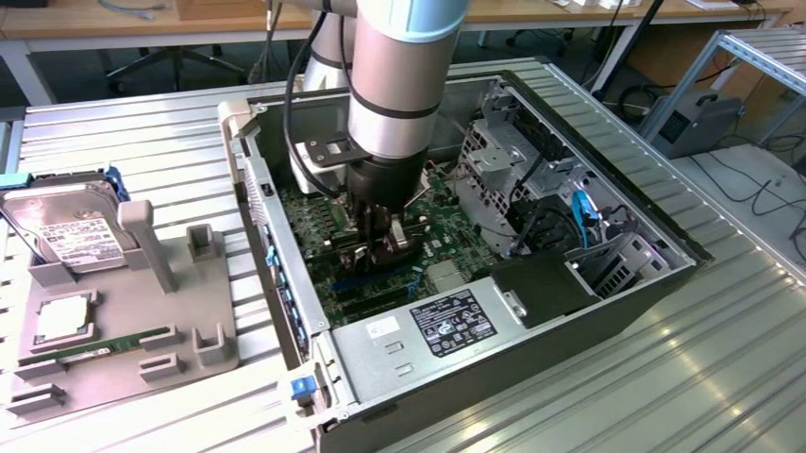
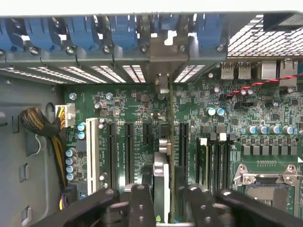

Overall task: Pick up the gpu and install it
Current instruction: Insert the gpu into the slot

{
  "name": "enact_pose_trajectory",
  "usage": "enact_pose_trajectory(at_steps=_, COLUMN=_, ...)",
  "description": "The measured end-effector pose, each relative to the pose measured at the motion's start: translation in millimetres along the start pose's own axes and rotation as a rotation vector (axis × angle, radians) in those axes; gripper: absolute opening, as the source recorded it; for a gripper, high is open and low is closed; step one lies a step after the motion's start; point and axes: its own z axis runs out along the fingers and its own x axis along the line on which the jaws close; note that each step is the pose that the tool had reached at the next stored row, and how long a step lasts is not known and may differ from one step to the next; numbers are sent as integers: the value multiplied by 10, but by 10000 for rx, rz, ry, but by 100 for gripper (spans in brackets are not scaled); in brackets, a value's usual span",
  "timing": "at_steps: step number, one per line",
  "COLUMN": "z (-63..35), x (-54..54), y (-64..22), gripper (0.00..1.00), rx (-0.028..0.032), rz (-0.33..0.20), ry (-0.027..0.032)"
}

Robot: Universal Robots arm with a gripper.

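Note:
The open computer case point(image 1: 283, 311) lies on its side on the metal table, its green motherboard point(image 2: 265, 111) facing up. My gripper point(image 1: 384, 243) reaches down into the case over the expansion slots. In the wrist view the gpu point(image 2: 162, 177) stands edge-on between my black fingers point(image 2: 142, 203), lined up over a motherboard slot. Its silver bracket point(image 2: 162, 84) reaches the rear slot openings. My gripper point(image 2: 165, 210) is shut on the gpu, one finger on each face. The card's lower edge is hidden, so I cannot tell how deep it sits.
A grey holder tray point(image 1: 189, 311) at the exterior view's left carries a silver hard drive point(image 1: 70, 236) and a green RAM stick point(image 1: 101, 344). Inside the case are the power supply point(image 1: 441, 326), a drive cage point(image 1: 504, 160), a yellow-black cable bundle point(image 2: 42, 127) and blue slot latches point(image 2: 85, 30).

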Motion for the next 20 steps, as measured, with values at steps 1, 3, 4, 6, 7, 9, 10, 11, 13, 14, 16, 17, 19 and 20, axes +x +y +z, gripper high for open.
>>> enact_pose_trajectory(at_steps=1, z=-1, x=0, y=0, gripper=34, rx=-1, rz=0, ry=1)
enact_pose_trajectory(at_steps=3, z=-2, x=0, y=0, gripper=40, rx=-3, rz=0, ry=3)
enact_pose_trajectory(at_steps=4, z=-1, x=0, y=0, gripper=40, rx=-2, rz=0, ry=2)
enact_pose_trajectory(at_steps=6, z=-16, x=0, y=0, gripper=40, rx=-4, rz=-1, ry=11)
enact_pose_trajectory(at_steps=7, z=-41, x=-1, y=1, gripper=40, rx=-3, rz=-1, ry=10)
enact_pose_trajectory(at_steps=9, z=-110, x=-9, y=3, gripper=40, rx=-3, rz=1, ry=10)
enact_pose_trajectory(at_steps=10, z=-150, x=-14, y=3, gripper=40, rx=-2, rz=0, ry=13)
enact_pose_trajectory(at_steps=11, z=-186, x=-20, y=4, gripper=40, rx=-3, rz=1, ry=26)
enact_pose_trajectory(at_steps=13, z=-256, x=-38, y=5, gripper=40, rx=-3, rz=1, ry=54)
enact_pose_trajectory(at_steps=14, z=-285, x=-48, y=6, gripper=40, rx=-3, rz=2, ry=68)
enact_pose_trajectory(at_steps=16, z=-333, x=-65, y=6, gripper=40, rx=-2, rz=2, ry=103)
enact_pose_trajectory(at_steps=17, z=-347, x=-74, y=3, gripper=40, rx=-1, rz=2, ry=117)
enact_pose_trajectory(at_steps=19, z=-352, x=-75, y=-32, gripper=39, rx=-59, rz=1, ry=120)
enact_pose_trajectory(at_steps=20, z=-354, x=-75, y=-106, gripper=26, rx=-190, rz=-4, ry=122)
